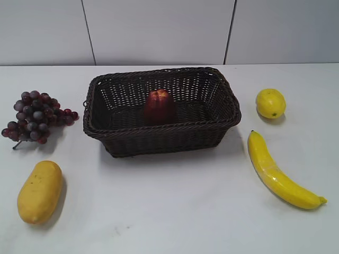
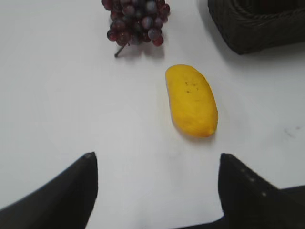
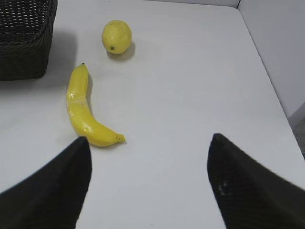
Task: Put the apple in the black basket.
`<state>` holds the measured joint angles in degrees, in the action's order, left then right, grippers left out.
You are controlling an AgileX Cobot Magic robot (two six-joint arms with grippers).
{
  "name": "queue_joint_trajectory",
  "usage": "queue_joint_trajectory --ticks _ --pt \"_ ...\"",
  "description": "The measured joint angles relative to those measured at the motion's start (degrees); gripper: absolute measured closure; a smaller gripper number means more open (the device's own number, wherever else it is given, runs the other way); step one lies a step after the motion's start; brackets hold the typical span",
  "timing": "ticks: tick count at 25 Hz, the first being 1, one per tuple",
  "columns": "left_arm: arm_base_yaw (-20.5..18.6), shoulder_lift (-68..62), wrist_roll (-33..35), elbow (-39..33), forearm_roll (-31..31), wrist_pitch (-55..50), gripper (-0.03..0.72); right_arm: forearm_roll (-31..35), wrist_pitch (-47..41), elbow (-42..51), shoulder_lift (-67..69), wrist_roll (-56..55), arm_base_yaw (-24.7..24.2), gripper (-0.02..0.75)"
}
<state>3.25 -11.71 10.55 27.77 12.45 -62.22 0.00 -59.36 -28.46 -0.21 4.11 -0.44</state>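
— Both jaws stand released, as far as I can see from here. Left gripper (image 2: 155, 164): fingers spread wide, nothing between them, only bare white table (image 2: 66, 109) below. Right gripper (image 3: 147, 145): same condition, fingers apart, nothing held.

— Confirmed. Location of the apple (image 1: 160, 106)?

— Inside the black basket (image 1: 159, 140). It sits on the basket floor, roughly central, slightly toward the front wall, upright with the yellow-orange patch at its top. The braided front rim covers its lowest part in the exterior view.

— Position of the basket?

— Centre of the table, toward the back. Neither arm shows in the exterior view. Each wrist view catches one corner of the basket only: upper right in the left wrist view, upper left in the right wrist view.

— Items on the left side?

— Grape bunch (image 1: 36, 116), purple-red, just beside the basket's left end, apart from it. Mango (image 1: 40, 191), yellow, nearer the front edge, lying lengthwise. In the left wrist view the mango lies ahead of the fingers, well clear of them, with the grapes beyond it.

— Right side?

— Lemon (image 1: 270, 102), near the basket's right rear corner, not touching. Banana (image 1: 279, 172), in front of the lemon, lying on the table, stem end pointing away from the basket. In the right wrist view its tip lies near the gripper's left finger, apart from it.
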Motion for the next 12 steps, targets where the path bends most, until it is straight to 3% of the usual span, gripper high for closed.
queue_joint_trajectory --ticks 12 --pt "-5.48 11.89 0.0 -0.05 0.74 -0.04 0.099 0.0 -0.04 0.0 0.0 0.0 0.0 0.167"
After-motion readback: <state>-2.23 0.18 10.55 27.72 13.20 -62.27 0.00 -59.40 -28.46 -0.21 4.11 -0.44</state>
